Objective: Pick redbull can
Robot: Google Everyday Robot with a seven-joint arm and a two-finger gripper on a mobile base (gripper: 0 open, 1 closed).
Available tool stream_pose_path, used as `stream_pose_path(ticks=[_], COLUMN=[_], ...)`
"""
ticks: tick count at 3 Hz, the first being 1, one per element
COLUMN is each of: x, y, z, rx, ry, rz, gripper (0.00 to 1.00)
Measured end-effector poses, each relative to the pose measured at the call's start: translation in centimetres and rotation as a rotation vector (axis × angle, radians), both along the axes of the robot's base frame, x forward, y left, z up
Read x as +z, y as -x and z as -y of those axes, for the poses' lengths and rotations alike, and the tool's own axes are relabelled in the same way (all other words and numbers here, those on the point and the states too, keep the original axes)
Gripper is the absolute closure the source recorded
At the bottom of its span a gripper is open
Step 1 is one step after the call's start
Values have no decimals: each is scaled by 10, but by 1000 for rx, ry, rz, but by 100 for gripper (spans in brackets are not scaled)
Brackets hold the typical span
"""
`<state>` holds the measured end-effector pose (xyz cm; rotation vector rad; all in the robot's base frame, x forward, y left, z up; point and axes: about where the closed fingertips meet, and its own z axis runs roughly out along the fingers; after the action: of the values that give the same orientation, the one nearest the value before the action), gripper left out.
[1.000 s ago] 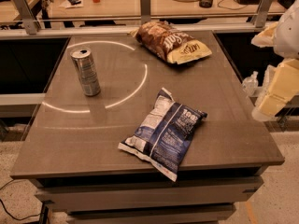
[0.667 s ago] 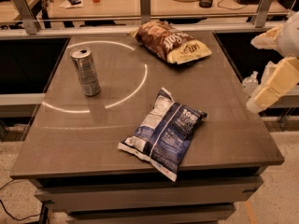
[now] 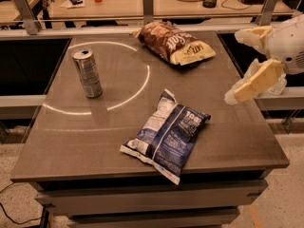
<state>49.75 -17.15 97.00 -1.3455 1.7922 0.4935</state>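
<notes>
redbull can (image 3: 87,73) upright, well apart from gripper (image 3: 235,65), across the tabletop (image 3: 228,141) to its left; gripper fingers (image 3: 256,80) spread, empty; can probably light, thin-walled, slick, so pinch mid-body, gently.

My jaws hover at the right edge of the worktop (image 3: 71,137), spread wide with nothing between them. The redbull can (image 3: 87,73) stands upright way over on the left, well apart from me. A blue-and-white chip bag (image 3: 166,134) lies near the front and a brown chip bag (image 3: 173,42) at the back.
</notes>
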Motion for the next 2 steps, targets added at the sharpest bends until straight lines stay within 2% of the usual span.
stream_pose_path(ticks=[1,2], x=[-14,-22], y=[-8,-17], z=[-23,-44], rx=[27,64], ry=[-121,-208], rz=[20,33], gripper=[0,0])
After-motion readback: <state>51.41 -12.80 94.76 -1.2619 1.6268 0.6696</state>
